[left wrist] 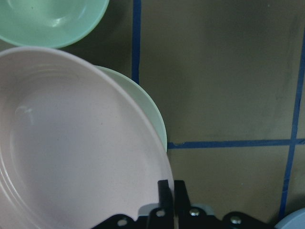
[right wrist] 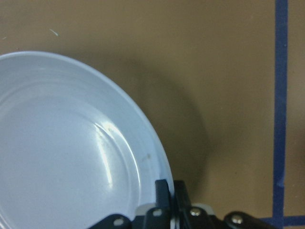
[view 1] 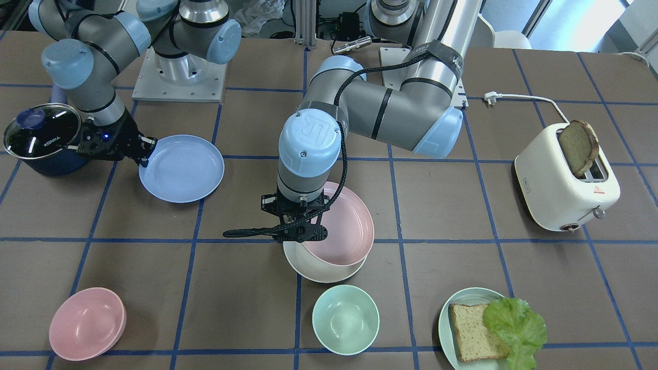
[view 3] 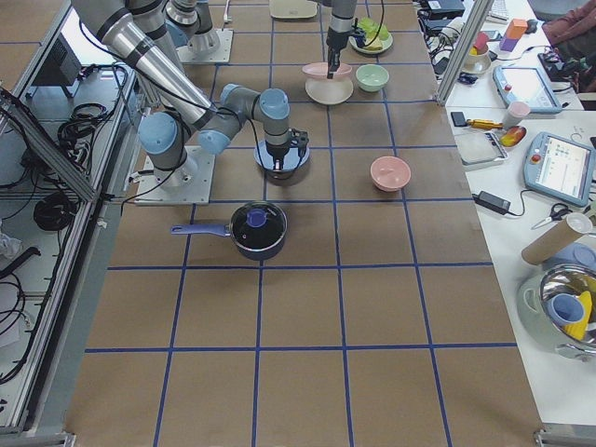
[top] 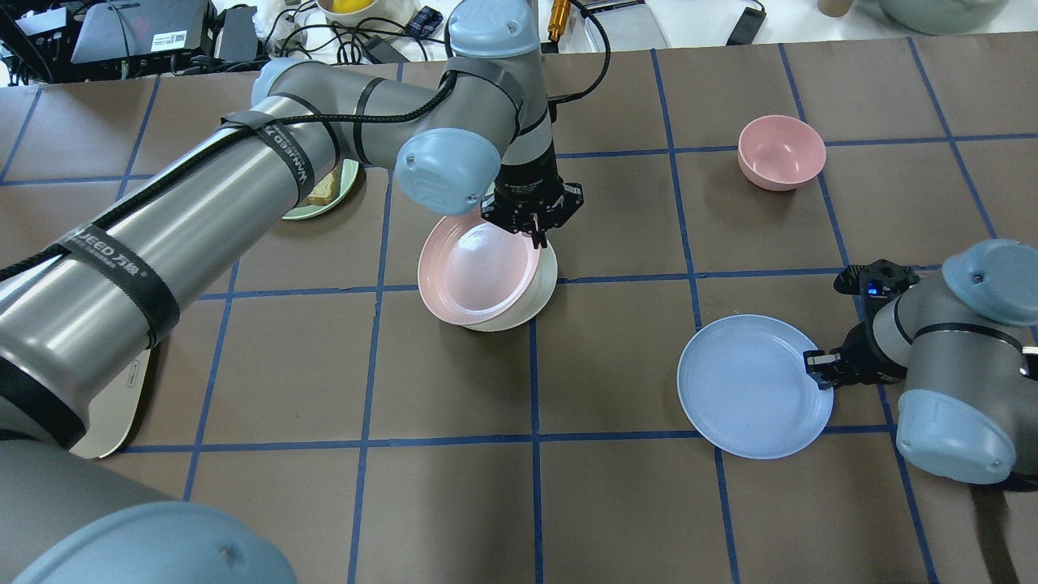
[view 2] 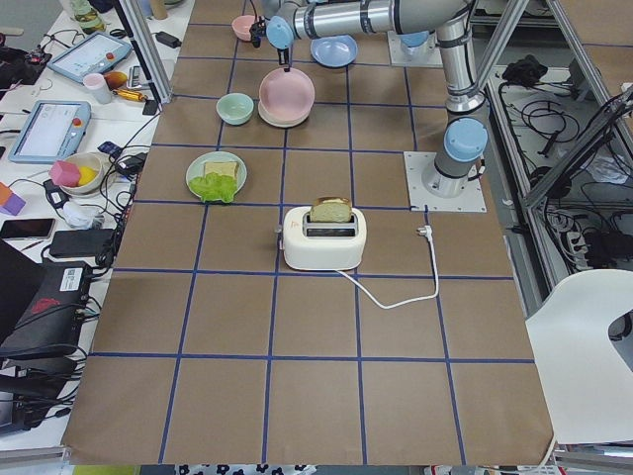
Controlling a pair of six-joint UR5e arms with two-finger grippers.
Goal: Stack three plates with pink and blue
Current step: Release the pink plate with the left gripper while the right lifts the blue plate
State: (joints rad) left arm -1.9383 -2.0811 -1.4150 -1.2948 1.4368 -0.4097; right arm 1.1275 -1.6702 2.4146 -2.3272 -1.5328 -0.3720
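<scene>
The pale pink plate (top: pixel 478 272) is tilted over the cream-white plate (top: pixel 537 298) at the table's middle. My left gripper (top: pixel 537 237) is shut on the pink plate's rim. The left wrist view shows the fingers (left wrist: pixel 164 191) pinching the pink plate (left wrist: pixel 71 152), with the cream plate (left wrist: pixel 153 112) under it. The light blue plate (top: pixel 750 385) lies apart on the right. My right gripper (top: pixel 817 367) is closing on its rim. The right wrist view shows the fingers (right wrist: pixel 163 191) on the blue plate (right wrist: pixel 62 143), with a shadow under its edge.
A mint-green bowl (view 1: pixel 345 318) sits close to the cream plate. A pink bowl (view 1: pixel 87 322), a green plate with bread and lettuce (view 1: pixel 452 318), a toaster (view 1: pixel 565 185) with its cord, and a lidded pot (view 1: pixel 43 139) beside my right wrist stand around.
</scene>
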